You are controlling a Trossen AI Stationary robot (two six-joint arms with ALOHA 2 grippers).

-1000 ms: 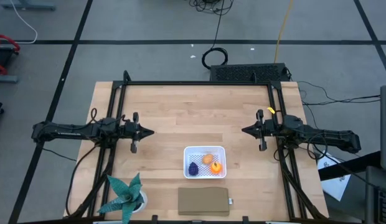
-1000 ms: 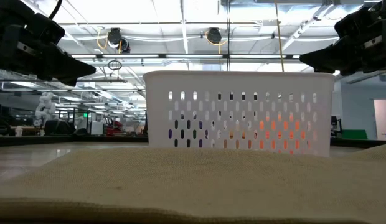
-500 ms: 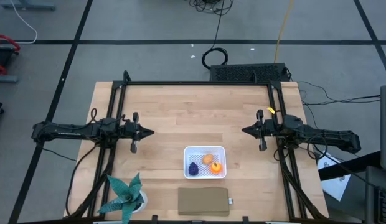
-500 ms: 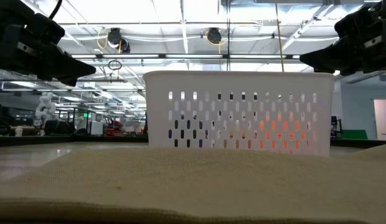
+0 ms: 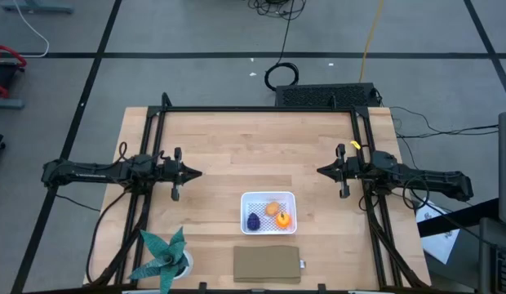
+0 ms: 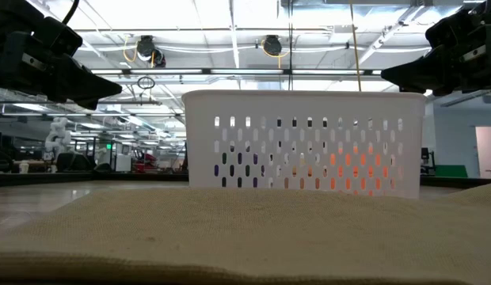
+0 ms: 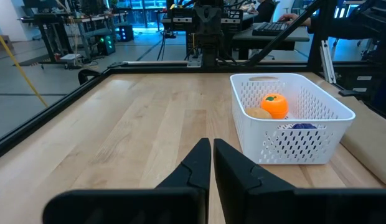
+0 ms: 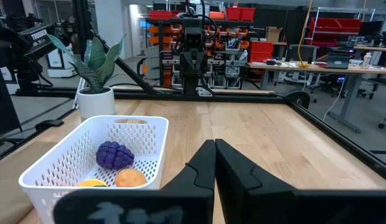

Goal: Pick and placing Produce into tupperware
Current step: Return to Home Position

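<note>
The white container (image 5: 268, 211) stands near the table's near edge, a little right of centre. Inside it lie the orange piece (image 5: 284, 219), the purple piece (image 5: 253, 221) and the tan-yellow piece (image 5: 272, 208); all three also show in the left wrist view, orange (image 7: 274, 104), tan (image 7: 258, 114), purple (image 7: 302, 126). My left gripper (image 5: 197, 174) hovers shut over the table's left half, and my right gripper (image 5: 320, 171) hovers shut over the right half. Both point toward the table's middle, well apart from the container (image 8: 96, 155).
A teal spiky plant in a white pot (image 5: 165, 256) stands at the near left corner. A flat tan-brown slab (image 5: 267, 264) lies just nearer than the container. Black frame rails (image 5: 261, 109) run along the table's far, left and right sides. Bare wood lies between the grippers.
</note>
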